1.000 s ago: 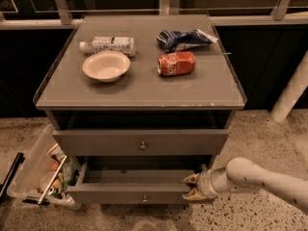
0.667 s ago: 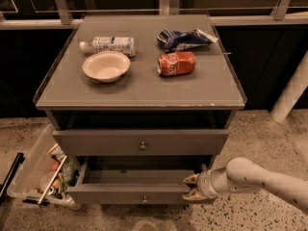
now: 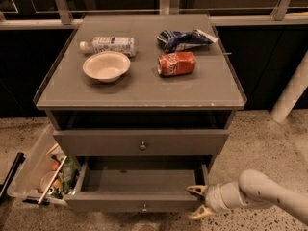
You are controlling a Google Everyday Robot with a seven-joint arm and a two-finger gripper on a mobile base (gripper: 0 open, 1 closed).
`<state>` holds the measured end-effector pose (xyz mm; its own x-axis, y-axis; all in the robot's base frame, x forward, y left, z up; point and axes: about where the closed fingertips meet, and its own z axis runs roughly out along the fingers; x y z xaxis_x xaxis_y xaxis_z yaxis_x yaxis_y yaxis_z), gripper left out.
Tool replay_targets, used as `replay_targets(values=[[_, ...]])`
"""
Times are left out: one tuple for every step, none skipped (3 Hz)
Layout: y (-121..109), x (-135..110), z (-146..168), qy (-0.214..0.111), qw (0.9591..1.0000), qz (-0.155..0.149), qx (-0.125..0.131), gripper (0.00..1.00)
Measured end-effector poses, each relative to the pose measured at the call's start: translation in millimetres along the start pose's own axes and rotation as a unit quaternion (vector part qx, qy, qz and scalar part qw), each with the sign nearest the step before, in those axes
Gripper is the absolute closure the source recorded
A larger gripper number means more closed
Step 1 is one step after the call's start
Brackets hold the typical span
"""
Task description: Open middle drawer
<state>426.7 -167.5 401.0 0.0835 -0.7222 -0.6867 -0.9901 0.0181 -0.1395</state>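
Middle drawer (image 3: 134, 201): the lower of the two fronts you can see. It stands pulled out from the desk (image 3: 139, 90), with its bare grey tray showing.
Handling: expect a stiff, rigid box that slides straight out. It is empty, so probably light. The painted front looks smooth, so a side pinch could slip.
Hold: the small round knob (image 3: 144, 207) at the centre of the front is the natural grip. It is tiny, so centre on it carefully. The front's top edge is the broader option.
Gripper (image 3: 198, 202): at the right end of the drawer front, low and close to the floor. Its fingers are apart, one above the front's corner and one below. You cannot tell whether either touches it.
Arm (image 3: 260, 196): it comes in from the lower right, nearly level, with the wrist pointing left towards the drawer.
Progress: the drawer looks well open. Judge whether more travel is needed.
Risk: pulling from the right end may skew the drawer on its runners.
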Motion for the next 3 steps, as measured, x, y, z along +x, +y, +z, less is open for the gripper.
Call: replay_targets(values=[[42, 8, -10, -0.016, 0.9997, -0.015, -0.007, 0.62], [51, 8, -12, -0.018, 0.9997, -0.017, -0.007, 0.85], [63, 8, -13, -0.022, 0.9995, -0.02, -0.012, 1.0]])
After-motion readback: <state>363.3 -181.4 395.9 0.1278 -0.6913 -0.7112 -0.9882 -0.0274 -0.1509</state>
